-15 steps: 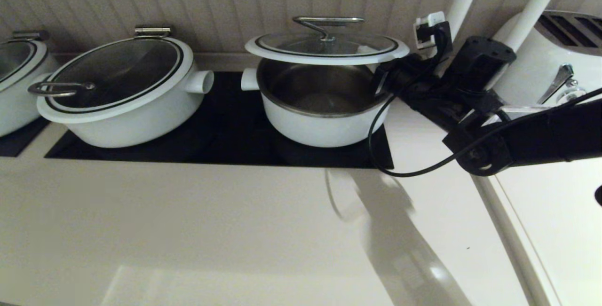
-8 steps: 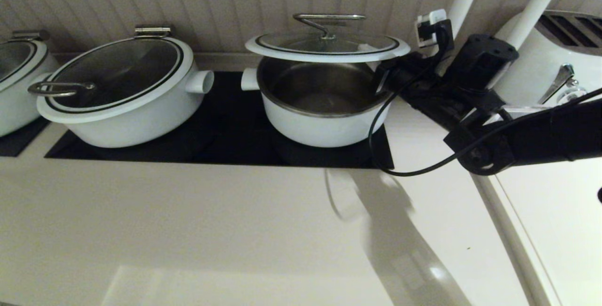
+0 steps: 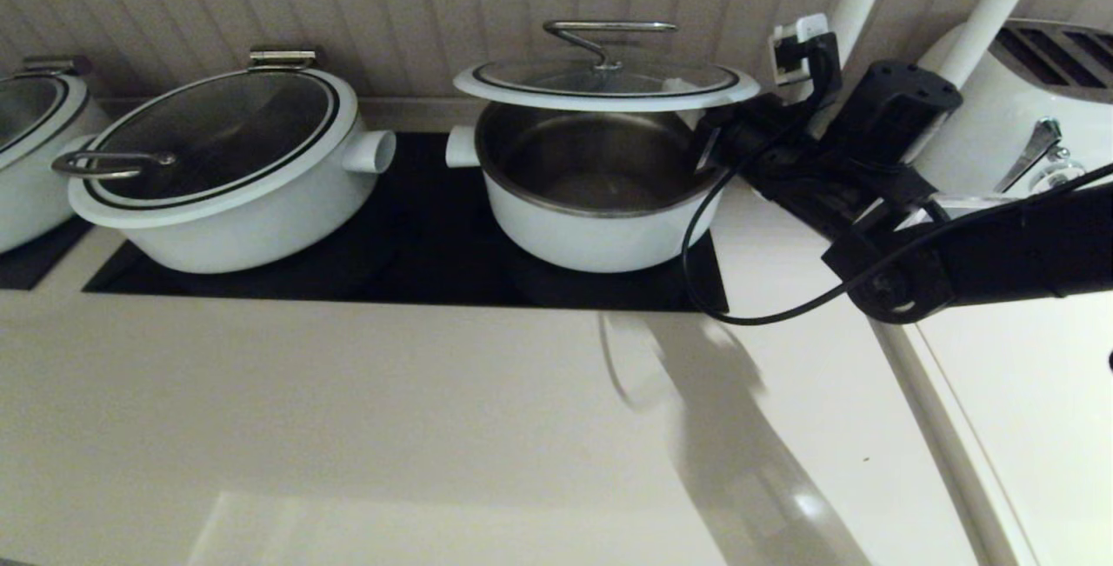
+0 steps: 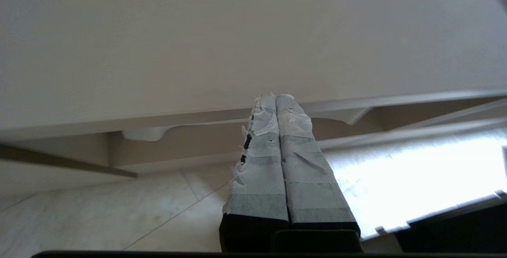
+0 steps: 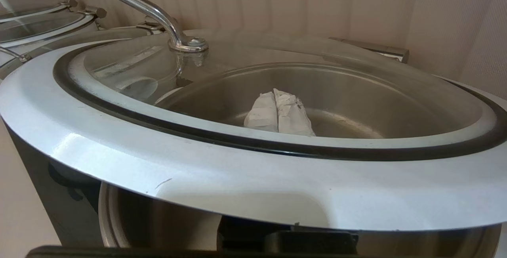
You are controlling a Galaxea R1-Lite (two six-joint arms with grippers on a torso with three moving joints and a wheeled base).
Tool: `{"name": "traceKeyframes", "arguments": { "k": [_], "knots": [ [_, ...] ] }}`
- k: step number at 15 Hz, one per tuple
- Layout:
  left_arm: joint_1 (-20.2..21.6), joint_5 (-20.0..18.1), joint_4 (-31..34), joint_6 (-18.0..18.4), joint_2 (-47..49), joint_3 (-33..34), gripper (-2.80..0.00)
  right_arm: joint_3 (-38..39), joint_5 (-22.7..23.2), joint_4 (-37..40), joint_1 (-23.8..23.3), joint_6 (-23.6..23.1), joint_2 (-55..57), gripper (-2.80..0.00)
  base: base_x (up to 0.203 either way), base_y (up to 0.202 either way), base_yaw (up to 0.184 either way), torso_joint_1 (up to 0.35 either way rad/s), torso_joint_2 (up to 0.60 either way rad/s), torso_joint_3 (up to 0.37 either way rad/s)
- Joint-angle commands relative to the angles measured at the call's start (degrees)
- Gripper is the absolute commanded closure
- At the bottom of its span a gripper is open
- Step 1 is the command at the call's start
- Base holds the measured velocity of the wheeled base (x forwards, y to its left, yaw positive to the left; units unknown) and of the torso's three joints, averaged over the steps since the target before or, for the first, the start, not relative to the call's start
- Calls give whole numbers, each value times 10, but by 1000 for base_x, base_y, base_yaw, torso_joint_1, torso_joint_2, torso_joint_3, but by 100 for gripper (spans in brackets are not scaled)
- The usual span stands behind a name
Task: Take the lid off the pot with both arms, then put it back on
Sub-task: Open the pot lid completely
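Note:
The round white pot [image 3: 600, 231] stands on the black cooktop, its steel inside showing. The glass lid [image 3: 606, 83] with the white rim and steel bar handle [image 3: 609, 27] is raised above the pot, with a gap on its near side. My right gripper [image 3: 696, 127] reaches in from the right under the lid's rim. In the right wrist view its taped fingertips show pressed together through the glass [image 5: 277, 112], beneath the lid [image 5: 237, 182]. The steel hinge [image 5: 380, 48] sits at the lid's far edge. My left gripper [image 4: 276, 99] is shut and empty, out of the head view, facing a cabinet front and floor.
A wider white pot with an edge loop handle [image 3: 217, 166] stands left of the pot, a third pot [image 3: 35, 140] at the far left. A white appliance [image 3: 1026, 114] stands at the right. A black cable [image 3: 696, 270] loops beside the pot. The panelled wall is close behind.
The lid has risen slightly over the pot, and the right gripper and arm have risen a little with it. The pot has not moved.

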Motion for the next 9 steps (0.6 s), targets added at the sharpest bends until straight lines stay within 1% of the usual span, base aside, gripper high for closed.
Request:
{"name": "traceKeyframes", "arguments": {
  "k": [1,2,3,4,5,8,9],
  "knots": [
    [0,26,-13,-4,4,8,0,1,1,-5,0,0,-1,0,0,0,0,0,0,0],
    [0,37,-33,-12,4,17,0,0,1,-5,0,0,-1,0,0,0,0,0,0,0],
    [0,38,-37,-17,4,18,0,1,1,-5,0,0,-1,0,0,0,0,0,0,0],
    [0,39,-38,-13,4,18,0,0,1,-5,0,0,-1,0,0,0,0,0,0,0],
    [0,40,-39,5,4,18,0,0,1,-5,0,0,-1,0,0,0,0,0,0,0],
    [0,39,-36,111,4,17,0,0,1,-6,0,0,-1,0,0,0,0,0,0,0],
    [0,38,-15,133,4,16,0,1,1,-6,0,0,-1,0,0,0,0,0,0,0]
  ]
}}
